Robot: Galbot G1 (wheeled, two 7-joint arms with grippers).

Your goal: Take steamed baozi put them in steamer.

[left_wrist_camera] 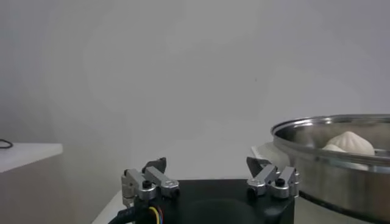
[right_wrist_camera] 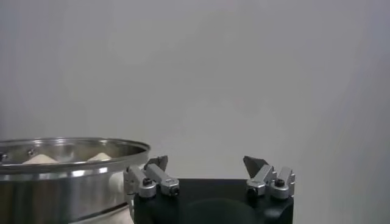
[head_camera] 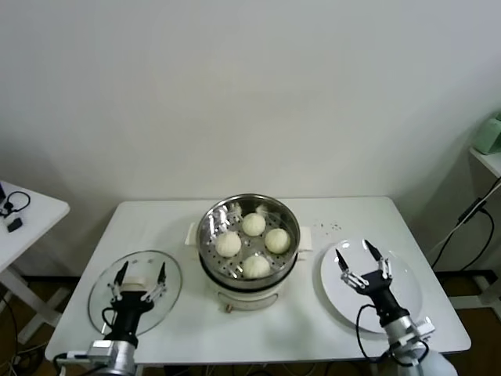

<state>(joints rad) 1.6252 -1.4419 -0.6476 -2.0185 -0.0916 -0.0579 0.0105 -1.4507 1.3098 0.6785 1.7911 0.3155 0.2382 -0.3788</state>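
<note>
Baozi (head_camera: 252, 224) four, domes up, inside steamer (head_camera: 207, 235); left gripper (head_camera: 141, 279), right gripper (head_camera: 361, 256) both released

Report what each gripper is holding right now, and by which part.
Nothing is held. The left gripper is open above the glass lid; the right gripper is open above the white plate.

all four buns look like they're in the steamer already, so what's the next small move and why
Probably bring the left pincer down onto the glass lid to grasp it. All four buns sit on the holed floor of the steamer, the white plate holds none, and both pincers are open and hold nothing. The right pincer hangs over the plate, while the left is already above the lid.
</note>
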